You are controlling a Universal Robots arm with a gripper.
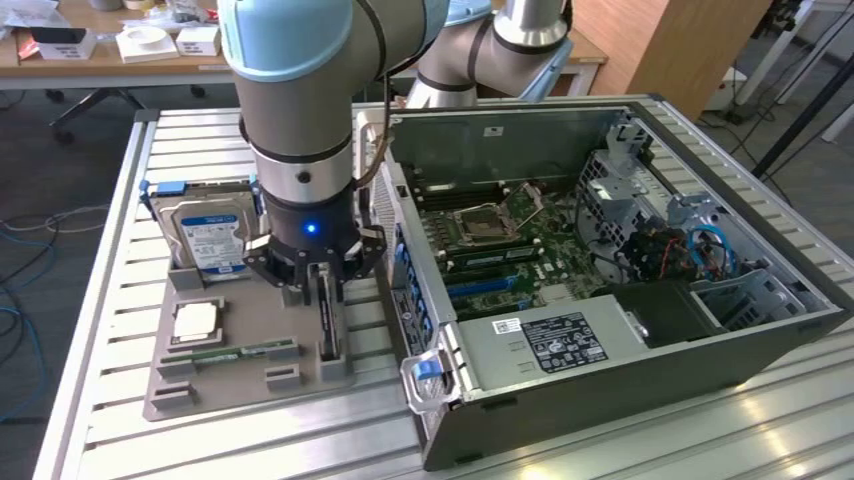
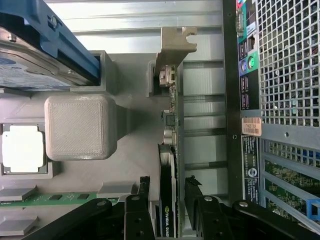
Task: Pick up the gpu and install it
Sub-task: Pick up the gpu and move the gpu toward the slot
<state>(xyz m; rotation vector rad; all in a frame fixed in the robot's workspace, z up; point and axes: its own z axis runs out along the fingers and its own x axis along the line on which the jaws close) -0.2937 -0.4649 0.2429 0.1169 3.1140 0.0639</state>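
Where the gripper [image 1: 324, 283] hangs: low over the tray [image 1: 254, 385], at its edge on the exterior view's right, pointing straight down from the arm and just beside the case [image 1: 641, 380].
Gripper state: spread. In the wrist view its fingers [image 2: 144, 192] stand one on each side of the gpu [image 2: 167, 165], with a thin gap showing on both sides, so nothing is pinched.
Gpu: in the tray, standing on its long edge in a slot with its dark face upright, between the fingers. Its silver bracket [image 2: 174, 47] is at the end beyond the fingers. It is not in the case.
Tray: grey, lying flat on the slatted metal table [image 1: 100, 330], with a clear gap of table between it and the case wall.
Hard drive [image 1: 211, 235]: propped upright at the far end of the tray, blue-and-white label facing out.
CPU [image 1: 198, 320]: flat in a square pocket, near the tray's edge on the exterior view's left.
RAM stick [image 1: 234, 354]: green, lying along the tray nearer the camera than the CPU.
Case: open on its side, motherboard [image 1: 514, 250] facing up.
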